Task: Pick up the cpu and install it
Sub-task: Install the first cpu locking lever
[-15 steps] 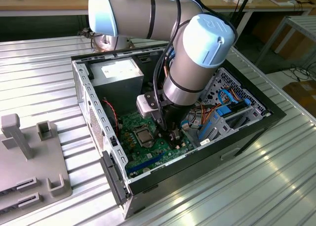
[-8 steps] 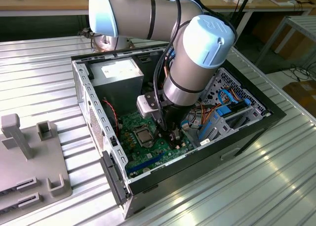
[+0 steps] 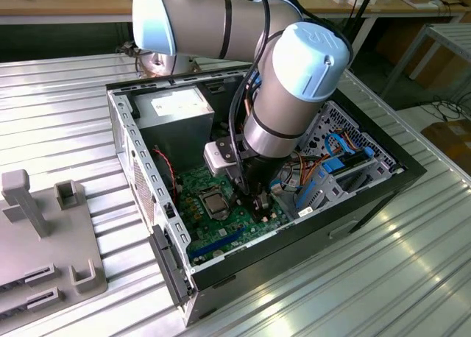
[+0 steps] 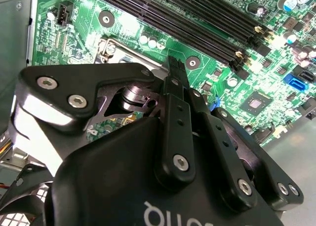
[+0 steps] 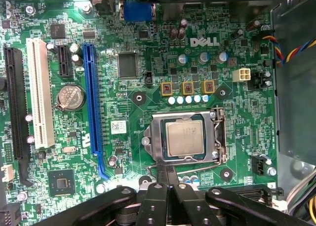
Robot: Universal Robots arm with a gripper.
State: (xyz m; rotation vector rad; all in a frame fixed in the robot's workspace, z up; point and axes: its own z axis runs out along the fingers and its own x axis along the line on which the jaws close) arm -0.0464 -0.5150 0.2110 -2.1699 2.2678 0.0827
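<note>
The cpu (image 5: 185, 139), a small square chip with a silver-grey top, lies flat inside the metal socket frame (image 5: 218, 132) on the green motherboard (image 5: 123, 112). In the exterior view the cpu (image 3: 214, 201) sits mid-board inside the open computer case. My gripper (image 5: 166, 170) hovers just beside the socket's edge, its two black fingers pressed together with nothing seen between them. The second wrist view has the same shut fingertips (image 4: 173, 65) pointing down at the board near the socket corner. In the exterior view the gripper (image 3: 257, 202) stands to the exterior view's right of the chip.
The black case walls (image 3: 383, 182) ring the board. A power supply (image 3: 176, 112) sits at the back, blue cables and a drive cage (image 3: 346, 160) on the exterior view's right. Long black memory slots (image 4: 197, 14) run beside the socket. A grey fixture (image 3: 44, 234) rests outside the case.
</note>
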